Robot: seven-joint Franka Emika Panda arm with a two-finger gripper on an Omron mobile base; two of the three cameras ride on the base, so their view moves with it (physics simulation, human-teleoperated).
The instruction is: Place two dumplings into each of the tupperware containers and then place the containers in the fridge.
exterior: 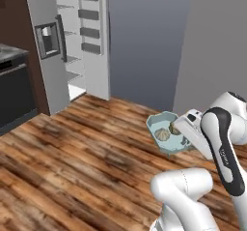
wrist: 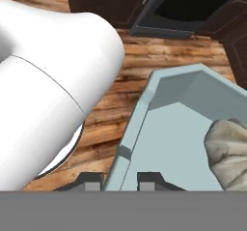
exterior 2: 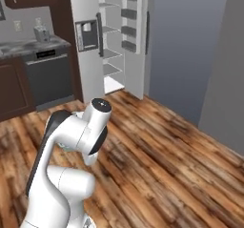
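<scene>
Teal tub (wrist: 178, 128) rim between claw (wrist: 120, 180) fingertips

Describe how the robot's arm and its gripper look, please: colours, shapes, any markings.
The arm is built of smooth, rounded white segments with dark grey-black joint covers; one dark cover carries small pale lettering, too small to read. A round dark cap tops one joint. The gripper has two small dark finger tips with lighter grey pads. No cables are visible.

I can read no lettering, label, brand or number on anything here; faint marks on my arm's dark link stay illegible.
</scene>
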